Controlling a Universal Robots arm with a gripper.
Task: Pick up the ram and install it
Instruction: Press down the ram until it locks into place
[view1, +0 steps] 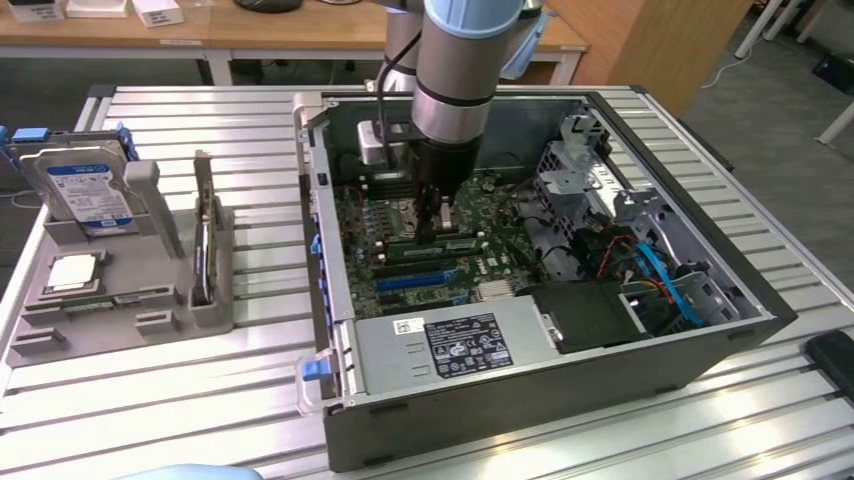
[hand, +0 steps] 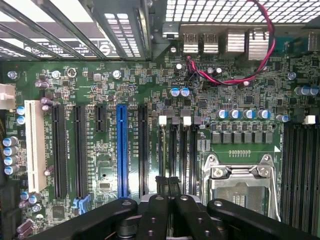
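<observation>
The arm (view1: 451, 70) is a silver-grey cylinder with pale blue caps (a black cable alongside), ending in a black gripper (hand: 167, 186).

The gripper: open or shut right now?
Shut. In the wrist view the gripper fingers meet with no gap, hanging over the motherboard inside the computer case.

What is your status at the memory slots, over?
Gripper shut, low over the motherboard's memory slots. Ram in grip: none. Red cable lies apart from the slots, not in the way.
</observation>
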